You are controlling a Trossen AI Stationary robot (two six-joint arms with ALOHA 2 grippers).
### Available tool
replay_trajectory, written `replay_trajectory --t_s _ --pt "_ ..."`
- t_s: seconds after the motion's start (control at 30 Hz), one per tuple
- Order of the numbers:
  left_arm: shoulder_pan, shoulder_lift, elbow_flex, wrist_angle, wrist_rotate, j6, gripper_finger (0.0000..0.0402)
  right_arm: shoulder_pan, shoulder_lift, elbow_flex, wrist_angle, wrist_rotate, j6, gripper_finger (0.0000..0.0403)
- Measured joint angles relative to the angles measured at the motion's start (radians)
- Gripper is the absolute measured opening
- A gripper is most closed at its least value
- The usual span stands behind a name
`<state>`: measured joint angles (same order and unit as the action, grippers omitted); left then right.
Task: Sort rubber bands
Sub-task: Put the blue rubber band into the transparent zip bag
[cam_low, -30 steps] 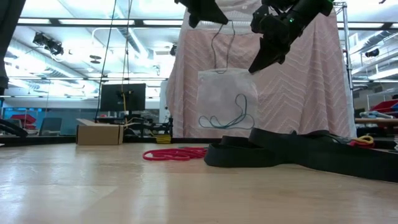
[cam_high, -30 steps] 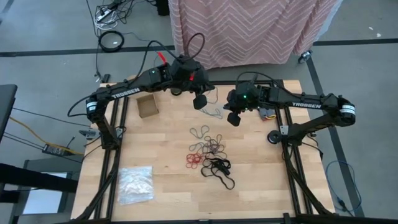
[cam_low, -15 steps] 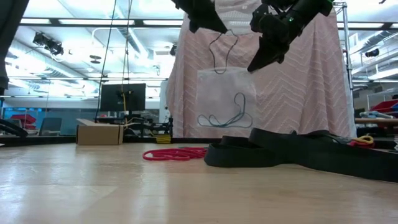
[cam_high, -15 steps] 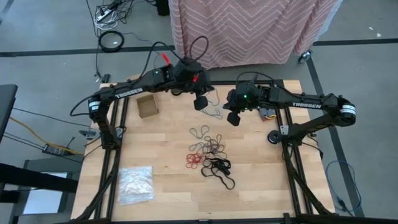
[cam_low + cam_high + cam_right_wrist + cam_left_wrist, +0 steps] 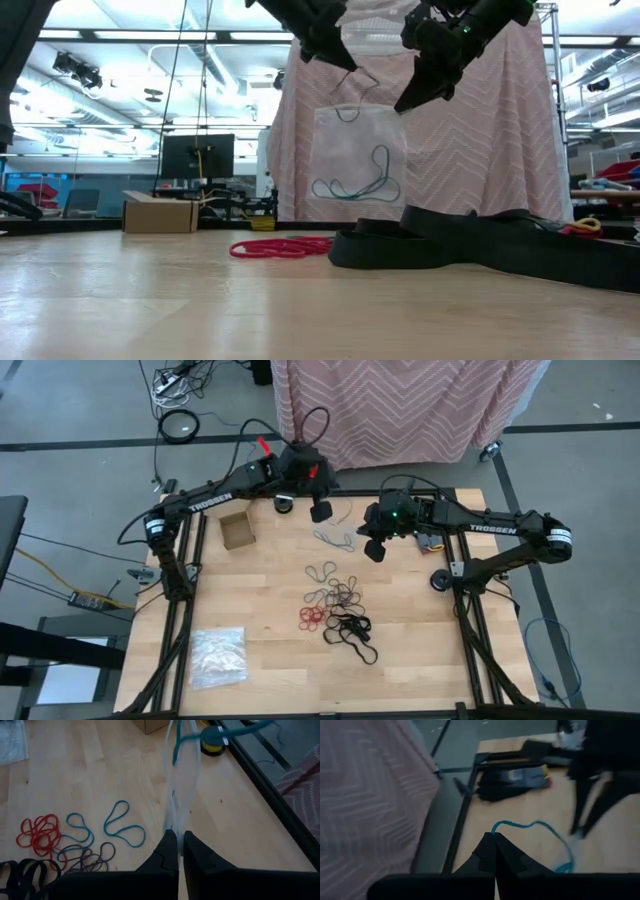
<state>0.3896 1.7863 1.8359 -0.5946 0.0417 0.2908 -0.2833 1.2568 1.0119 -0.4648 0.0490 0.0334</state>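
While both arms hang over the far part of the table [image 5: 400, 660], I see the right one holding one clear plastic bag [image 5: 358, 160], lifted well above the wood. My left gripper [image 5: 320, 512] has its fingers pressed together on a blue-teal rubber band above the bag, and my right gripper [image 5: 376, 549] pinches one upper corner of the bag; in the right wrist view its two dark fingers [image 5: 170, 851] stand tight together with the thin plastic [image 5: 181, 780] caught between them. In the low view the bag hangs flat in front of a pink zigzag cloth [image 5: 500, 140], and a few blue-teal rubber bands [image 5: 355, 186] lie inside it, near its bottom.

On the table below, the other rubber bands [image 5: 335, 605] lie in a loose heap near the middle. The red ones [image 5: 311, 616] are on the left side of this heap, the larger black ones [image 5: 352, 634] lie on the near side, and one blue-teal loop lies apart from the rest on the far side. Thin dark loops [image 5: 87, 856] lie between them, partly over each other.

A small cardboard box [image 5: 237, 529] stands near the left arm's base side, well apart from the heap. A second crinkly plastic bag [image 5: 218, 656] lies flat at the near left corner of the table.
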Motion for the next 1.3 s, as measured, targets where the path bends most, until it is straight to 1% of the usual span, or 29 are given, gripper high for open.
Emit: replay_trajectory --t_s 0.1,0.17,0.2,0.33,0.4,0.47,0.5,0.53,0.67,0.8,0.93,1.03,1.13,1.2,1.27,1.3 --pt "-0.010 0.000 0.000 -0.014 0.071 -0.038 0.0000 -0.007 0.000 0.000 0.002 0.000 0.000 0.0000" --pt "-0.022 0.000 0.000 -0.014 0.074 -0.036 0.0000 -0.012 0.000 0.000 0.017 0.000 0.000 0.0000" --pt "-0.028 0.000 0.000 -0.013 0.069 -0.034 0.0000 -0.014 0.000 0.000 0.030 -0.005 0.000 0.0000" --pt "-0.031 0.000 0.000 -0.013 0.030 -0.027 0.0000 -0.020 0.000 0.000 0.103 -0.080 -0.008 0.0000" --pt "-0.023 0.000 0.000 -0.005 -0.016 0.007 0.0000 -0.019 0.000 0.000 0.120 -0.087 0.000 0.0000" --pt "-0.016 -0.001 0.000 0.023 -0.066 0.048 0.0000 -0.020 0.000 0.000 0.109 -0.071 0.023 0.0000" --pt "-0.009 -0.004 0.000 0.041 -0.073 0.050 0.0000 -0.020 0.000 0.000 0.097 -0.066 0.026 0.0000" --pt "-0.004 -0.006 0.000 0.057 -0.065 0.044 0.0000 -0.020 0.000 0.000 0.090 -0.062 0.026 0.0000" --pt "0.006 -0.020 0.001 0.079 0.025 -0.016 0.0000 -0.020 0.000 0.000 0.087 -0.061 0.026 0.0000" --pt "-0.007 -0.019 0.002 0.011 0.037 -0.034 0.0000 -0.020 0.000 0.000 0.097 -0.044 0.026 0.0000" --pt "-0.013 -0.019 0.001 -0.058 -0.008 -0.018 0.0000 -0.020 -0.005 0.000 0.112 -0.044 0.026 0.0000" --pt "-0.011 -0.020 0.001 -0.059 -0.027 -0.011 0.0000 -0.023 -0.006 0.000 0.109 -0.044 0.026 0.0000" --pt "-0.018 -0.025 0.001 -0.074 -0.088 0.002 0.0000 -0.031 -0.006 0.000 0.108 -0.037 0.039 0.0000" --pt "-0.021 -0.027 0.001 -0.139 -0.134 0.032 0.0000 -0.035 -0.006 0.000 0.102 -0.021 0.050 0.0000" --pt "-0.019 -0.027 0.001 -0.181 -0.125 0.046 0.0000 -0.041 -0.006 0.000 0.101 -0.016 0.052 0.0000" --pt "-0.019 -0.027 0.001 -0.193 -0.101 0.051 0.0000 -0.044 -0.006 0.000 0.100 -0.016 0.053 0.0000"
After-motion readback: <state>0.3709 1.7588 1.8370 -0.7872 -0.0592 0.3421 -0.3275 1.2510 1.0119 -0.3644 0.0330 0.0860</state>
